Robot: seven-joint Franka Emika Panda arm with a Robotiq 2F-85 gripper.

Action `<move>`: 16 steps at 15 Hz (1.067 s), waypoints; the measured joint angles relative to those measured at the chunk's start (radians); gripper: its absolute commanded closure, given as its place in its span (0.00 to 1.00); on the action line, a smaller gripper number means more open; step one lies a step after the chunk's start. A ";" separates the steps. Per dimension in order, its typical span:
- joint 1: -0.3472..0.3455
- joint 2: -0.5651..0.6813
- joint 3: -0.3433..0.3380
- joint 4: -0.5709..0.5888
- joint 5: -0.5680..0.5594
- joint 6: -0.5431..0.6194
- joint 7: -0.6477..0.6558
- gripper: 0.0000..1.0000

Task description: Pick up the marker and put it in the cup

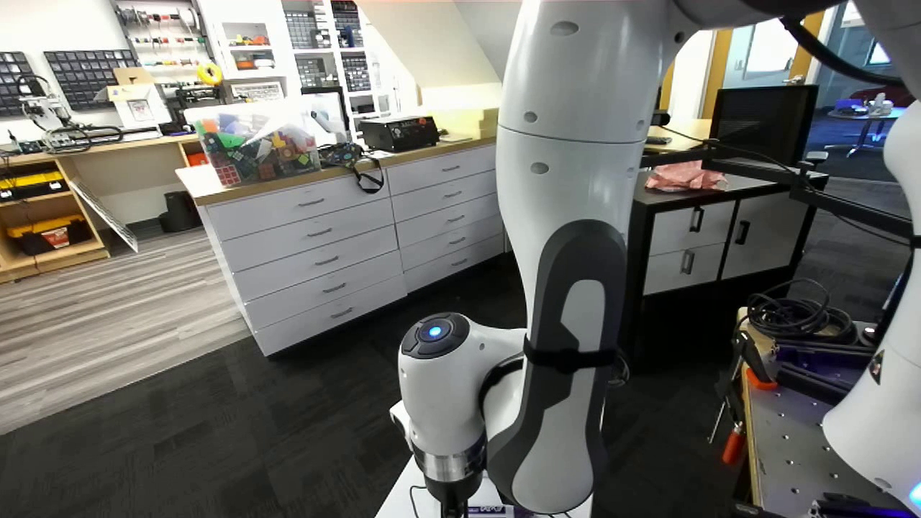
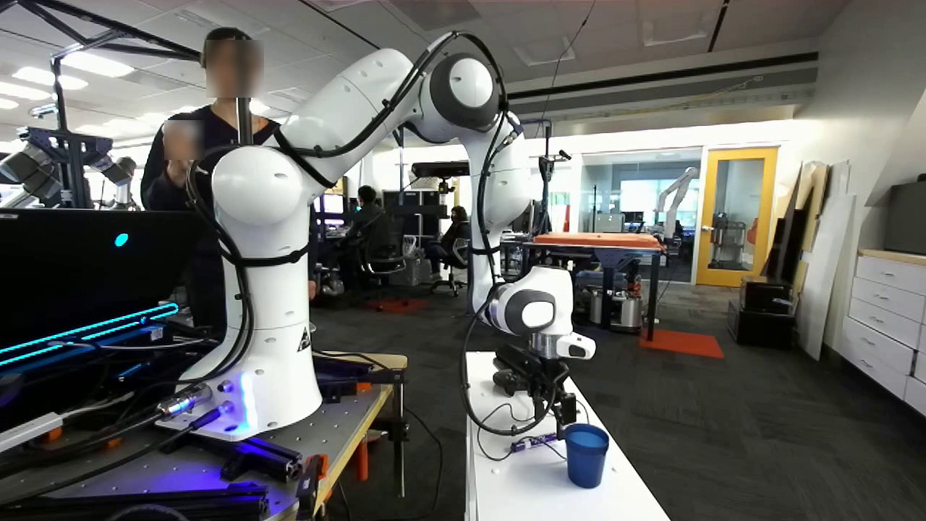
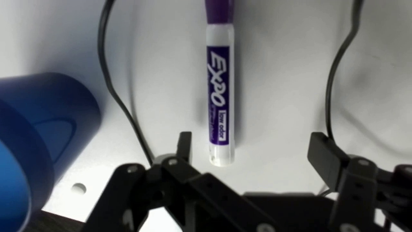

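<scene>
At the left edge of the wrist view, the blue cup is partly cut off; its open mouth faces the camera. In an exterior view, the cup stands upright on the white table. To its right in the wrist view, a black cable runs between the cup and the marker. The marker lies flat on the white table, apart from the cup, with its purple cap at the top edge of the view and its printed label facing up. The gripper occupies the lower edge. Its two fingers are spread wide, in the released position; the marker's end opposite the cap appears between them, nearer the finger at left in the view. Farthest right, a second cable section curves down toward the opposite finger.
</scene>
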 measured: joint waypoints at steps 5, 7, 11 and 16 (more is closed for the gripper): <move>0.000 0.000 0.002 -0.014 0.005 0.000 0.000 0.71; 0.000 0.000 0.002 -0.018 0.007 0.001 0.000 0.84; 0.001 -0.004 0.005 -0.019 0.013 0.002 0.000 0.93; 0.001 -0.004 0.005 -0.019 0.015 0.002 0.001 0.94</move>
